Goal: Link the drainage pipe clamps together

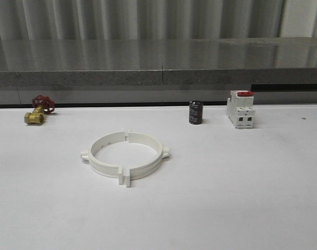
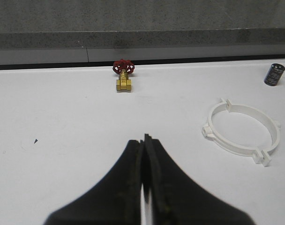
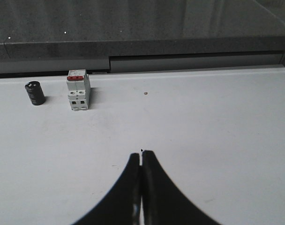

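Joined drainage pipe clamps [image 2: 241,132] lie beside closed left jaws.

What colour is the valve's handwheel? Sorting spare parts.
Red, on a brass-yellow valve; clearest in the left wrist view.

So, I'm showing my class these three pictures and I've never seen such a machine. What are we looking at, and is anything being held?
It is a two-armed robot at a white table. One picture looks forward over the table; the other two come from cameras on each wrist. The dark wedges are the left gripper and right gripper, both closed and holding nothing. On the table lie two white drainage pipe clamps set together as a ring, a brass valve with a red handwheel, a small dark cylinder, and a white breaker with a red top.
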`<state>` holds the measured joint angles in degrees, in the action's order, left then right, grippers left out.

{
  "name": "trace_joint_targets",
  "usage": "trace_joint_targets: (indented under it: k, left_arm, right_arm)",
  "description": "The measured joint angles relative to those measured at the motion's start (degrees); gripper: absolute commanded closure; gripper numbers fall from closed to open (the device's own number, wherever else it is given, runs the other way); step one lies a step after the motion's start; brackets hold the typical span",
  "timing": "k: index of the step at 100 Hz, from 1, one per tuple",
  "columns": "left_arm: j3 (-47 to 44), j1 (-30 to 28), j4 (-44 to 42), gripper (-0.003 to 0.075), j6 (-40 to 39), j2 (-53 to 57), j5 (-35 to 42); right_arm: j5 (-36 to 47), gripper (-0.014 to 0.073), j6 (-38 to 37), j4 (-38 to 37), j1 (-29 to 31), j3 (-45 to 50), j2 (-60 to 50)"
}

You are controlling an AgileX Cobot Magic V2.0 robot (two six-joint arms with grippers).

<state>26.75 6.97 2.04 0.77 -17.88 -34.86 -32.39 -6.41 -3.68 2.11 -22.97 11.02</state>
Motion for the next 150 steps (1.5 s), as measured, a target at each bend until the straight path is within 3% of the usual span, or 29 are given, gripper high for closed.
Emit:
trace_joint_targets:
  k: [28, 61, 109, 150]
  left_arm:
    - [0.0, 0.0, 0.0, 0.0741, 0.0, 0.0, 0.0]
    - [0.0, 0.0, 0.0, 0.0741, 0.0, 0.0, 0.0]
    - [0.0, 0.0, 0.0, 0.0741, 0.0, 0.0, 0.0]
    - [0.0, 0.0, 0.0, 0.0741, 0.0, 0.0, 0.0]
  right_arm:
    - [5.0, 0.0658, 0.2, -0.9, 0.0, 10.0, -11.4]
    - [24.7, 0.0658, 0.3, -2.5, 0.0, 23.7, -11.7]
    - [32.4, 0.0658, 0.3, -1.7, 0.0, 24.5, -11.7]
    - [32.4, 0.0658, 0.3, -1.7, 0.0, 24.5, -11.7]
